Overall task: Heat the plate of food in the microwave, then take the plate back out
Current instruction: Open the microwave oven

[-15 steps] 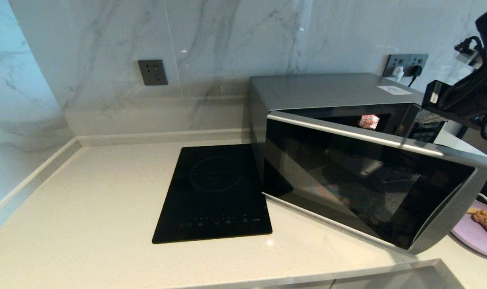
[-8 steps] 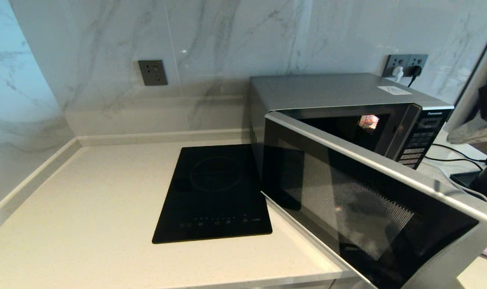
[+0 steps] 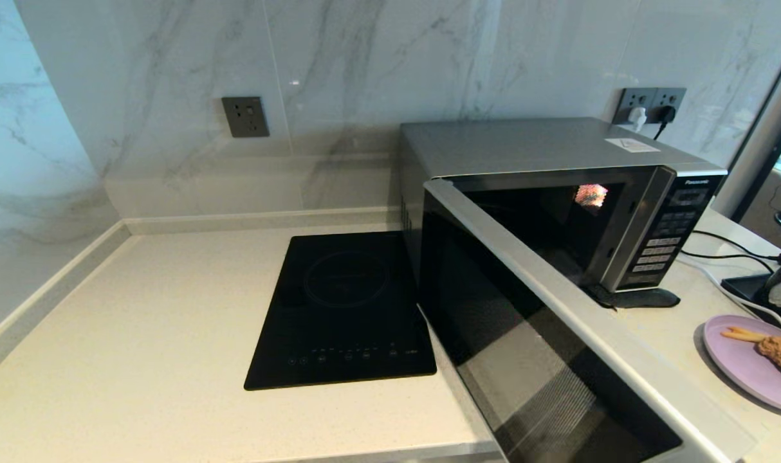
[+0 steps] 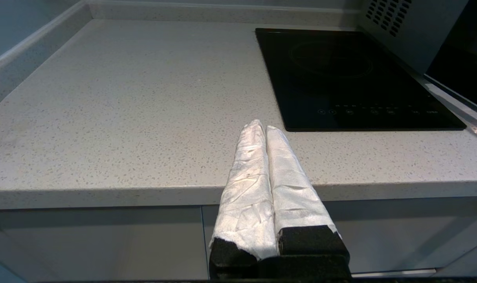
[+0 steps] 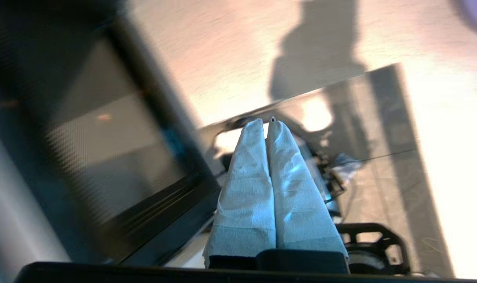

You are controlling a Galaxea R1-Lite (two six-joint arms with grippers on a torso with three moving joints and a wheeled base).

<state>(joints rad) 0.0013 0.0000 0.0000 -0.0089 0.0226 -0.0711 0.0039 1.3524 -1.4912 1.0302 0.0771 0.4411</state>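
1. Fingers together on the right gripper (image 5: 266,122), nothing between the white-wrapped pads. It hangs low beside the swung-out door (image 5: 105,129), out of the head view, clear of the door's edge as far as I can judge.

2. Over to the left gripper (image 4: 261,126): wrapped fingers pressed shut as well, holding nothing. It is parked out in front of the counter edge (image 4: 105,192), pointing toward twelve o'clock across the bare stone, with the hob (image 4: 352,78) off at about one o'clock. That looks like an idle arm kept clear of the work.

3. Now the microwave (image 3: 532,145). The door (image 3: 545,360) stands wide open, hinged on the left and reaching out toward five o'clock from the cabinet. The cavity (image 3: 558,225) is dark and looks vacant, with a small bright patch glowing on its right side wall.

4. Out at three o'clock from the door sits the plate of food (image 3: 731,366), flat on the counter at the right edge of the head view. The chicken (image 3: 780,357) and fries (image 3: 741,334) are on it, and nothing is touching it.

5. My read: the way in is clear and the loading step is next. The plate lies on the right arm's side, so that arm would likely reach for it. The rim is shallow, so a pinch could easily tip the food.
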